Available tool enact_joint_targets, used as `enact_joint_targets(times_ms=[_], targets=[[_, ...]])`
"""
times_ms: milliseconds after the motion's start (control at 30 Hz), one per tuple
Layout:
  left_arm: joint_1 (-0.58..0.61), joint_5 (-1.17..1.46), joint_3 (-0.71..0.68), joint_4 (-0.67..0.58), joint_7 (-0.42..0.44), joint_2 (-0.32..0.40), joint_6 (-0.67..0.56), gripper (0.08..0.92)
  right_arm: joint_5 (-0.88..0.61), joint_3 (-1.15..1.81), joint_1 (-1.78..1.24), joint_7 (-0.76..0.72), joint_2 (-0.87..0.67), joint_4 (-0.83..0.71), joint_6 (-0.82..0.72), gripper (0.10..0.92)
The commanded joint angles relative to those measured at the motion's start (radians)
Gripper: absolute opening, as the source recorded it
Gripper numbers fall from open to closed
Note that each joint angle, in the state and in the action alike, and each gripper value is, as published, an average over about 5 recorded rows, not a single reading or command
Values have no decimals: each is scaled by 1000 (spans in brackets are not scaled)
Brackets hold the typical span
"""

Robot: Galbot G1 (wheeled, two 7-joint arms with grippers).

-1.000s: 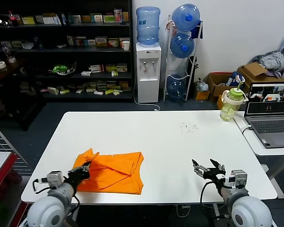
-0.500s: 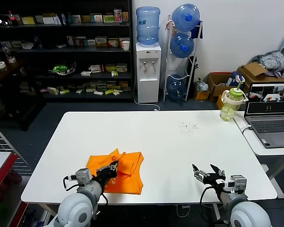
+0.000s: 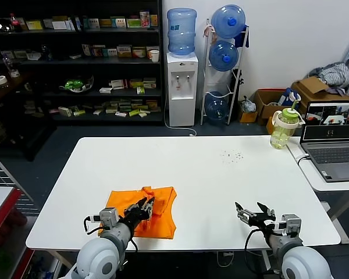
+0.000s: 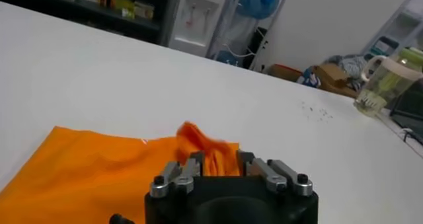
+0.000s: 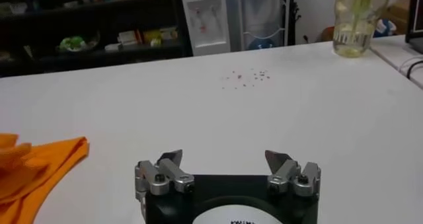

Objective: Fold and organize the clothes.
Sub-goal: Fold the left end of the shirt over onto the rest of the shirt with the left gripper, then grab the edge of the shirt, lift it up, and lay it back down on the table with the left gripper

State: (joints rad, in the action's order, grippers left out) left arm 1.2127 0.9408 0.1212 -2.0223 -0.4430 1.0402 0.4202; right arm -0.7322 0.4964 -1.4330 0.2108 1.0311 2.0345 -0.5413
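Orange T-shirt (image 3: 141, 210), crumpled, near front-left edge of white surface (image 3: 209, 174).
Left gripper (image 3: 144, 207): jaws opening around a raised shirt fold. Right gripper (image 3: 253, 213): jaws wide apart, holding nothing, well right of shirt.

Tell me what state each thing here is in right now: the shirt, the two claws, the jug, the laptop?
Orange T-shirt: partly folded, rumpled, flat on the table.
Left gripper: over the shirt, opening around a raised fold.
Right gripper: open, empty, above bare table.
Jug: upright, lid on.
Laptop: open, screen lit.
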Motion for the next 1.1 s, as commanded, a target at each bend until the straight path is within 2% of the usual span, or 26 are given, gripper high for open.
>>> enact_joint_targets(times_ms=[33, 200, 433, 500, 633, 1100], targets=[[61, 37, 108, -38, 16, -137, 4, 463, -6, -9, 17, -4, -4, -15, 1, 823], [126, 73, 242, 42, 82, -274, -2, 610, -9, -19, 30, -8, 0, -23, 3, 823], [104, 103, 290, 230, 295, -389, -43, 793, -13, -20, 33, -13, -3, -28, 6, 823], [88, 125, 275, 268, 344, -404, -39, 815, -14, -19, 31, -14, -3, -27, 7, 823], [72, 149, 234, 299, 385, -412, -16, 822, -14, -18, 27, -14, -2, -24, 7, 823], [23, 150, 144, 315, 392, -384, 8, 823, -15, -13, 21, -10, -6, -20, 4, 823]])
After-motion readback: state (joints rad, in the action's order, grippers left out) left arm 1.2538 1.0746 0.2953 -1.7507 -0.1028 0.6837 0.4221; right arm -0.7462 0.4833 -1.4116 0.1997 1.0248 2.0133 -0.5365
